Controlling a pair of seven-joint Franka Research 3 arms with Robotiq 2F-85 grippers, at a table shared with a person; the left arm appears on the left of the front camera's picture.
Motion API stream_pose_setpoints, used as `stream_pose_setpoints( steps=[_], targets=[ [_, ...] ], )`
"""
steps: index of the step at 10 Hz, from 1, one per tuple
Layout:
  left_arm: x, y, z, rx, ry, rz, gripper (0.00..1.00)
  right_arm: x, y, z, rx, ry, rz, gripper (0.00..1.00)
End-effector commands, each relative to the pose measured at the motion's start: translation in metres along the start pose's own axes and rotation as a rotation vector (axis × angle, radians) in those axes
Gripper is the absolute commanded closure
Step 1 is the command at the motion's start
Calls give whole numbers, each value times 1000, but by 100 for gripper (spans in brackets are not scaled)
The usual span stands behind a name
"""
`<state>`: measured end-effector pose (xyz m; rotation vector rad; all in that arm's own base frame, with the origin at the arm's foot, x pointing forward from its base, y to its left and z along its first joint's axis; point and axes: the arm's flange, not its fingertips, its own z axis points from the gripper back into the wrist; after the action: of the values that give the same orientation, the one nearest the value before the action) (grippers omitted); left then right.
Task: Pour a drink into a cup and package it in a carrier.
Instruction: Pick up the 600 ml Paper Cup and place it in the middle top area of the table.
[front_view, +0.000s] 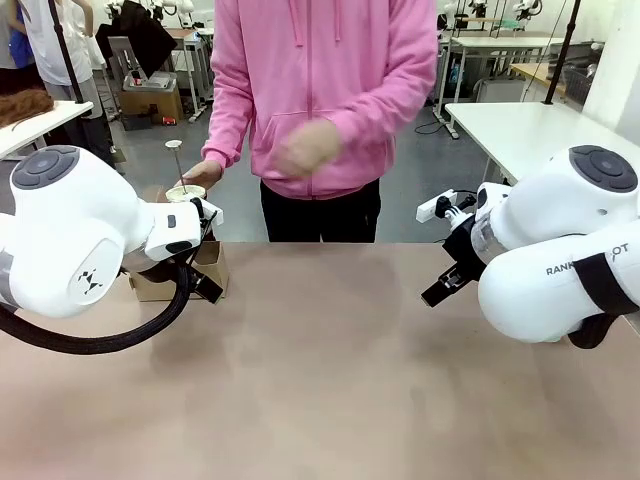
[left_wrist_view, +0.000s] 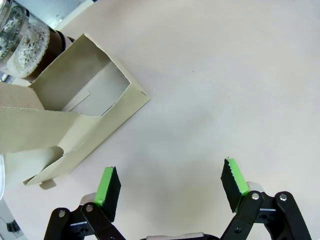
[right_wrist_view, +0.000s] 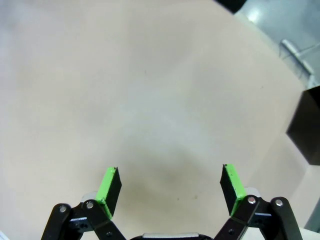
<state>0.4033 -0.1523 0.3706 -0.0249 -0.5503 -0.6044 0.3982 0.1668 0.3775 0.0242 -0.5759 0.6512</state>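
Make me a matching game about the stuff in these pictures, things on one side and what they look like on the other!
Things:
1. carrier
2. jug
3. left end effector
4. person's hoodie

Looks:
a. pink
b. open, holding nothing
c. clear glass, bubbly inside
d. tan cardboard

Pairs: 1-d, 2-c, 3-b, 4-a

The front camera sits at the near edge of the counter (front_view: 330, 360) and faces across it to the person (front_view: 320, 100) at the far edge. The left wrist camera looks down from close over the left hand (left_wrist_view: 170, 170). It shares the carrier (left_wrist_view: 85, 115), near the far edge, with the front view. The right wrist camera, over the right hand (right_wrist_view: 170, 170), faces the counter top from equally close.
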Motion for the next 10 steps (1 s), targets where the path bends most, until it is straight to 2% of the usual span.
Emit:
stream_pose_setpoints(
  steps=[1,3,5,8,10],
  targets=[
    [0,0,0,0,0,0,0,24,-30,36,18,-19,-9,0],
    [0,0,0,0,0,0,0,46,-75,76,122,-9,11,0],
    [0,0,0,0,0,0,0,49,-125,112,301,-45,117,0],
    [0,0,0,0,0,0,0,13,-199,145,486,-169,258,0],
    [0,0,0,0,0,0,0,-13,-225,141,544,-261,358,0]
  ],
)
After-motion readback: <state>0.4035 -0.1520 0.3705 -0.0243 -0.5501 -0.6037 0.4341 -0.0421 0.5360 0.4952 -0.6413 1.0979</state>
